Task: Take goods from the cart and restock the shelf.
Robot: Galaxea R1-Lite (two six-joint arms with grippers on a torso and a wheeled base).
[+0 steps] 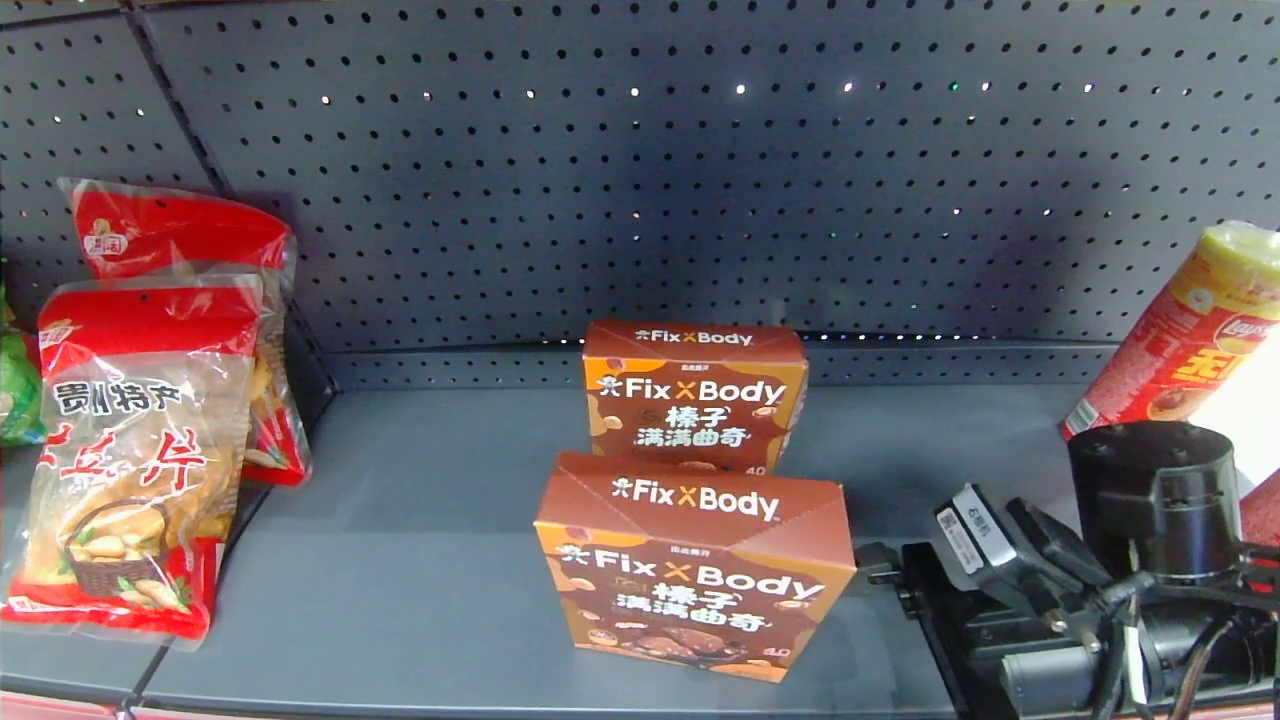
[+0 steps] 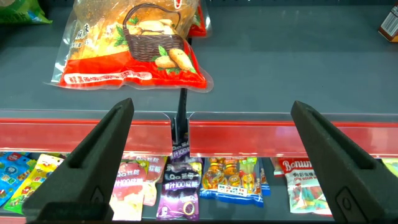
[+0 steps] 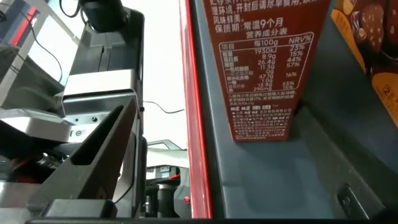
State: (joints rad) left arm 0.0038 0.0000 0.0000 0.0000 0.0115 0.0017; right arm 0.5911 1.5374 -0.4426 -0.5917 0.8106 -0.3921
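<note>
Grey pegboard-backed shelf [image 1: 420, 560], front brown cookie box [image 1: 695, 565] upright near the lip, rear cookie box [image 1: 695, 395] just behind, grey floor showing either side, right gripper [image 1: 885, 575] spread wide, empty, beside front box, left gripper [image 2: 212, 106] wide, empty, before red shelf edge [image 2: 249, 134], snack bags [image 1: 130, 450] far left.

**Head view.** The chips can [image 1: 1185, 330] is cut by the right edge. The green bag [image 1: 14, 385] is cut by the left edge, and its contents cannot be told. The rear red snack bag [image 1: 165, 230] is half hidden behind the front snack bag [image 1: 130, 450]. The front cookie box [image 1: 690, 565] covers the base of the rear cookie box [image 1: 695, 385].

**Right wrist view.** The front cookie box's printed side runs past the upper edge.

**Left wrist view.** The packets [image 2: 217, 180] below the shelf rail [image 2: 261, 134] are cut by the bottom edge and only partly legible.
</note>
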